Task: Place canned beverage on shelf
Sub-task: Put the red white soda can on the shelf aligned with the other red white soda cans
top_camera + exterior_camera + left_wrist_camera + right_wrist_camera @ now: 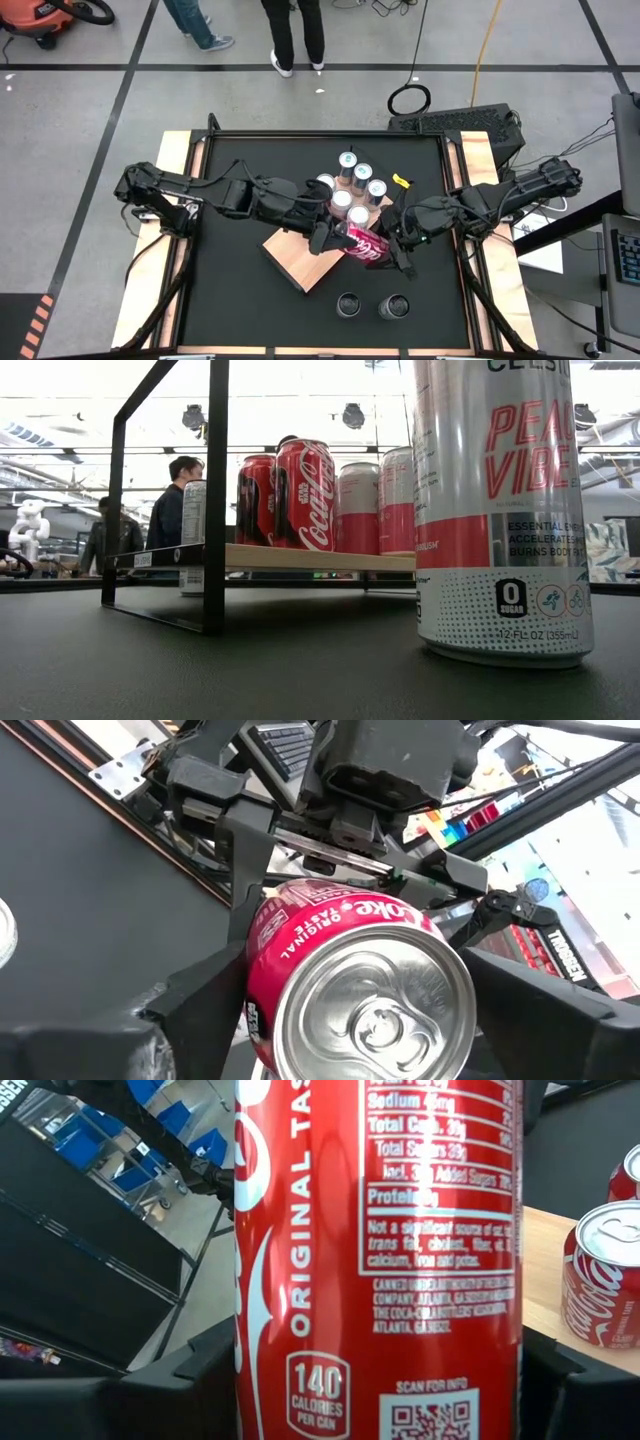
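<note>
So the red Coke can (366, 247) is lying tipped on its side in mid-handoff, hanging just past the shelf (300, 262) on the side toward the worktop's right edge, roughly mid-worktop. The right gripper (398, 250) is clamping it across the body, one dark finger on each side of the label in the right wrist view. The left gripper (335, 238) is coming at it from the top end, jaws standing spread around the can, and I honestly can't tell whether they're squeezing it or just bracketing it.

Handling-wise I'm guessing it's a full can: fairly heavy for its size, stiff enough if you pinch it across the middle, but the painted aluminium is looking slick and round, so it's wanting to roll or slip out. Mid-body is where I'd be grabbing it, not the rim.

Shelf is already carrying a bunch of cans (352, 183) toward the far edge, so knocking into those is the risk. Two more spare cans (371, 305) are waiting near the front edge.
</note>
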You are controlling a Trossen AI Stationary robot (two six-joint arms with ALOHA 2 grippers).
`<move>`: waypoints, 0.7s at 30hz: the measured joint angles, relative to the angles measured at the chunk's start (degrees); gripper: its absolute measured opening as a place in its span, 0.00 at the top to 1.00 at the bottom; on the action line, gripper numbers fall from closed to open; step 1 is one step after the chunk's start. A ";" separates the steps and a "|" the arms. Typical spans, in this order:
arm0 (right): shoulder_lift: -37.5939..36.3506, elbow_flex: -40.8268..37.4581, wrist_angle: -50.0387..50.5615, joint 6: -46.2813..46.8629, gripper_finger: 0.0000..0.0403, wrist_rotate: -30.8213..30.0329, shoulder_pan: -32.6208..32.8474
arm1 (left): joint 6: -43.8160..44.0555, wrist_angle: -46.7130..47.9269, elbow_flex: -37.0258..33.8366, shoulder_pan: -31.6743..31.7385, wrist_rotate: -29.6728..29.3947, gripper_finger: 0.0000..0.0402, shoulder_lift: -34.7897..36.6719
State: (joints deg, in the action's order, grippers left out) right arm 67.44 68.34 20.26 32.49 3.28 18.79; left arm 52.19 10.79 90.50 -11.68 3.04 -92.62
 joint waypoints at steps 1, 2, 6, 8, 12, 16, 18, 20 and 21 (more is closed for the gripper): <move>0.00 0.00 0.02 0.02 0.32 -0.03 0.00 | -0.16 0.00 0.00 0.00 -0.02 0.10 0.00; 0.00 0.00 0.03 -0.01 0.32 -0.03 0.00 | -0.48 0.01 0.00 0.00 -0.02 0.10 0.00; 0.00 0.00 0.03 -0.20 0.32 -0.08 0.00 | -1.02 0.02 0.00 0.00 0.03 0.10 0.00; 0.00 0.00 0.06 -0.20 0.32 -0.10 -0.02 | -1.29 0.06 0.00 0.00 0.06 0.10 0.00; 0.00 0.00 0.16 -0.17 0.32 -0.16 -0.02 | -1.49 0.07 0.00 -0.06 0.48 0.10 -0.65; 0.00 0.00 -0.03 -0.20 0.32 -0.32 -0.07 | -1.52 0.15 -0.04 -0.01 0.60 0.12 -0.66; 0.00 0.00 0.13 -0.22 0.32 -0.32 -0.07 | -1.63 0.27 -0.04 0.09 0.80 0.15 -0.66; 0.00 0.00 0.09 -0.21 0.32 -0.25 -0.07 | -1.97 0.35 -0.04 0.09 0.81 0.18 -0.66; -0.02 0.00 0.06 -0.15 0.32 -0.25 -0.07 | -2.04 0.26 -0.04 0.09 0.84 0.19 -0.66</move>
State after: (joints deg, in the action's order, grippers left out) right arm 67.42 68.34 20.32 32.34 3.03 18.72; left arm 50.15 11.05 90.45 -11.60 3.88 -93.27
